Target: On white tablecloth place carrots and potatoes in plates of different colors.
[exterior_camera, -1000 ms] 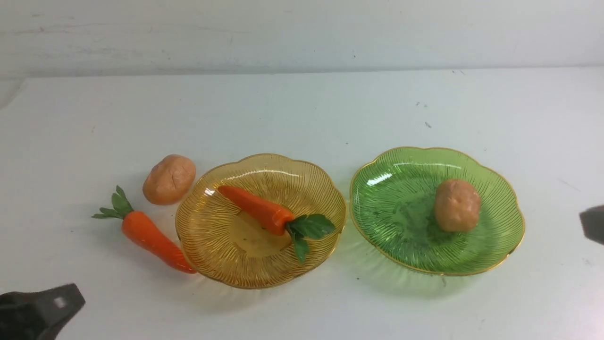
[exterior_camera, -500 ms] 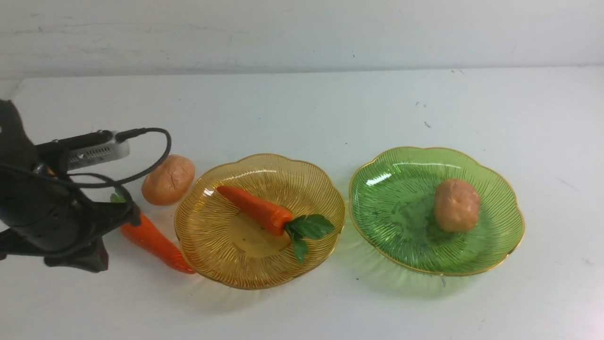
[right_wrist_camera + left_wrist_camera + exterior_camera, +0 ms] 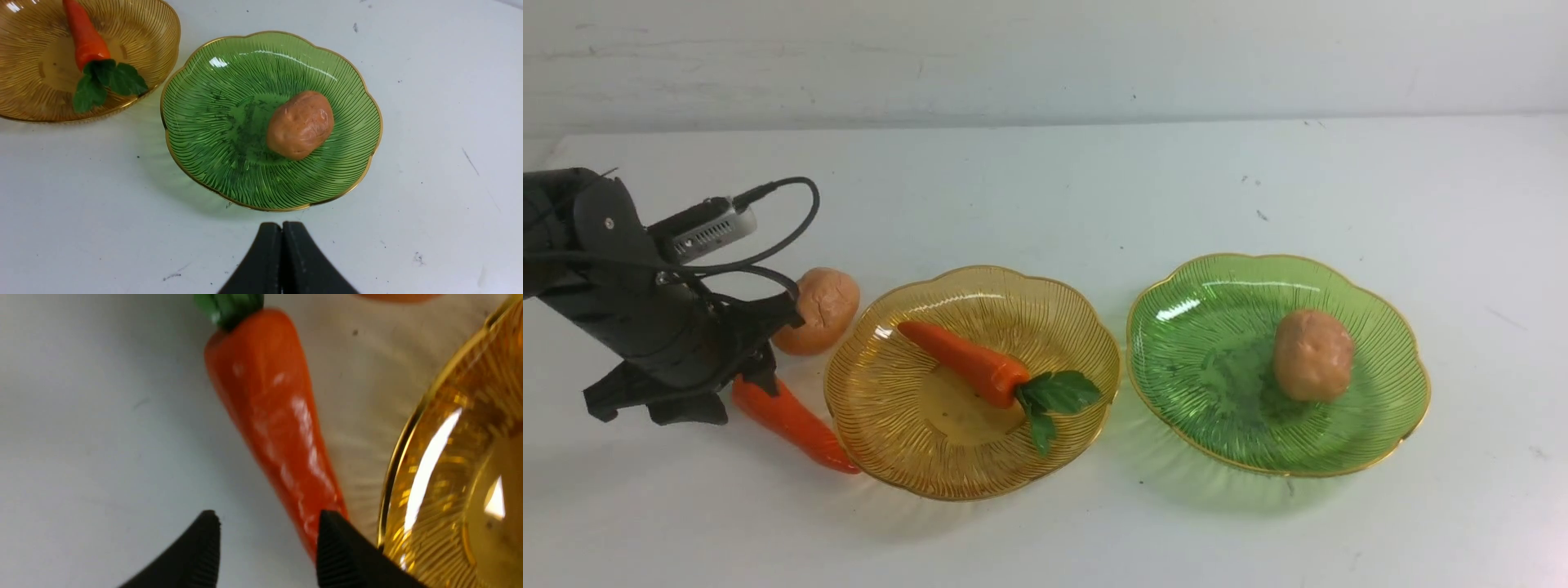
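Note:
On the white tablecloth (image 3: 1045, 188) stand an amber plate (image 3: 894, 445) and a green plate (image 3: 1217, 416). One carrot (image 3: 964, 363) lies in the amber plate, and a potato (image 3: 1313, 354) lies in the green one. A second carrot (image 3: 796, 425) rests on the cloth against the amber plate's left rim, with a second potato (image 3: 827, 300) just behind it. My left gripper (image 3: 766, 349) hangs open over this carrot's leafy end. In the left wrist view the carrot (image 3: 278, 416) runs toward one fingertip of the open left gripper (image 3: 267, 518). My right gripper (image 3: 282, 228) is shut and empty, on the near side of the green plate (image 3: 204, 106).
The left arm's cable loops above the loose potato. A pale wall rises behind the table's far edge. The right arm does not show in the front view.
My left arm has swung in from the near left corner to above the loose carrot, covering its leaves, and its jaws have parted. The right arm has left the front view's right edge.

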